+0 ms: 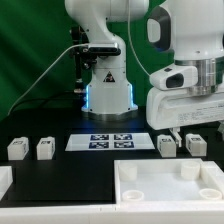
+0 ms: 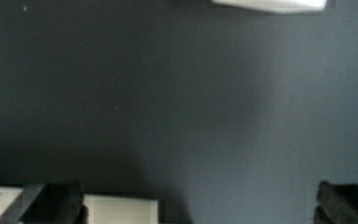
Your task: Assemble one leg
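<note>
Nearest is the white tray piece [image 1: 165, 185]; just behind it the fingers [image 2: 51, 200] hover spread wide, empty, over a leg [image 1: 196, 145]. Reaching step, I judge; next I must lower and centre.

Matt black table [image 1: 70, 172]; smooth plastic leg [image 1: 45, 149].
</note>
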You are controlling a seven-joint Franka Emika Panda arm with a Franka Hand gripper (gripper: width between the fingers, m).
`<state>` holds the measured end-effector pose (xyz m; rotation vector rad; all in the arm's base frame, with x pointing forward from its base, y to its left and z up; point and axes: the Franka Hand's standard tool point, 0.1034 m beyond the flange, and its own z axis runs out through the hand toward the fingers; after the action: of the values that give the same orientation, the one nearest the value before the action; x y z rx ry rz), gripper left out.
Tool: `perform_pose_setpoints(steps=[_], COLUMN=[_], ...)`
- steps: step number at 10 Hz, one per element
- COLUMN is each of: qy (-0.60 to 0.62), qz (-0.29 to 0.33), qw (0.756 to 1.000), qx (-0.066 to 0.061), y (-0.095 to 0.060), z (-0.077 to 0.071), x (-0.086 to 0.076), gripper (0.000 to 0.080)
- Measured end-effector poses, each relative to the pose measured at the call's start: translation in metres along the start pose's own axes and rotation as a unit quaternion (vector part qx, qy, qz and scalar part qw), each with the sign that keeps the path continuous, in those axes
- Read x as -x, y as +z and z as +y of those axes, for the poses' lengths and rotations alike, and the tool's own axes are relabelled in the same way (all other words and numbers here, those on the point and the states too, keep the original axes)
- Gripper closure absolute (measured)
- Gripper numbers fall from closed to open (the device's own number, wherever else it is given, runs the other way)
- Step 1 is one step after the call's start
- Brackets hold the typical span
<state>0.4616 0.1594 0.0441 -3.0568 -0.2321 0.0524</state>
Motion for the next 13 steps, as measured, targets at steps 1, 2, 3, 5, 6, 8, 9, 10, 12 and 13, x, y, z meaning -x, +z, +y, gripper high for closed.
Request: perform_pose_setpoints(steps=[1, 2, 3, 5, 6, 8, 9, 10, 12, 13], qy=[0.000, 0.001, 0.003, 0.017, 0.021, 0.020, 0.025, 0.025, 0.025, 0.029], qz=[0.000, -0.034, -0.097, -0.202, -0.258, -0.345, -0.387, -0.404, -0.406, -0.408], qw=[1.000, 0.999, 0.995, 0.979, 0.966, 0.938, 0.921, 0.914, 0.913, 0.912], qx=[0.000, 0.003, 0.006, 0.014, 0.018, 0.024, 0.028, 0.026, 0.026, 0.028], y=[0.000, 0.001, -0.001, -0.001, -0.001, 0.005, 0.008, 0.011, 0.012, 0.014], z=[0.000, 0.001, 0.002, -0.009, -0.015, -0.018, -0.019, -0.018, -0.018, -0.019], x=[-0.001, 0.005, 0.010, 0.017, 0.017, 0.025, 0.026, 0.023, 0.023, 0.025], gripper=[0.0151, 0.0151, 0.0151, 0.0151, 0.0151, 0.0151, 0.0151, 0.0151, 0.0151, 0.0151])
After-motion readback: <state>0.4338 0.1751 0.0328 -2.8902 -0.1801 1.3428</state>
